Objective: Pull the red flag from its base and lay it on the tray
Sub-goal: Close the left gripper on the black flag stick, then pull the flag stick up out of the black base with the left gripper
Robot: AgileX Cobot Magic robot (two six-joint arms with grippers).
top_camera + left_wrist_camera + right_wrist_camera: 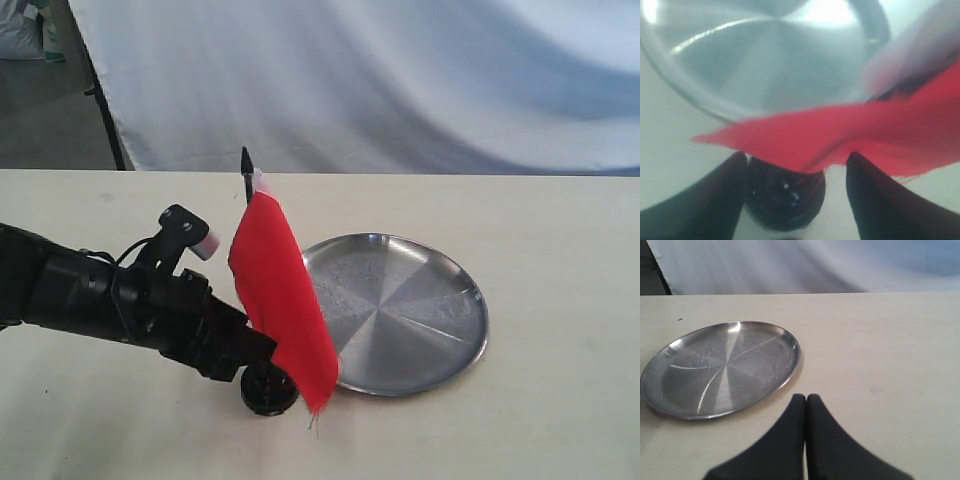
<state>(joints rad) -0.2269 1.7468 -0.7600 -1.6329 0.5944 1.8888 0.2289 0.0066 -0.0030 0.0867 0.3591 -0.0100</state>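
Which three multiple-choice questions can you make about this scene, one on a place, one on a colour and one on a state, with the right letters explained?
1. Where is the red flag?
A. Upright over the base, beside the tray.
B. Flat on the tray.
C. On the floor.

2. Which colour is the base?
A. White.
B. Black.
C. Blue.

3. How do the right arm's jaws stand?
A. Wide open.
B. Shut on the flag.
C. Shut, holding nothing.

Answers:
1 A: in the exterior view the flag rises over the base, and the tray is bare.
2 B: the small disc looks black.
3 C: the right wrist view shows them pressed together with nothing between.
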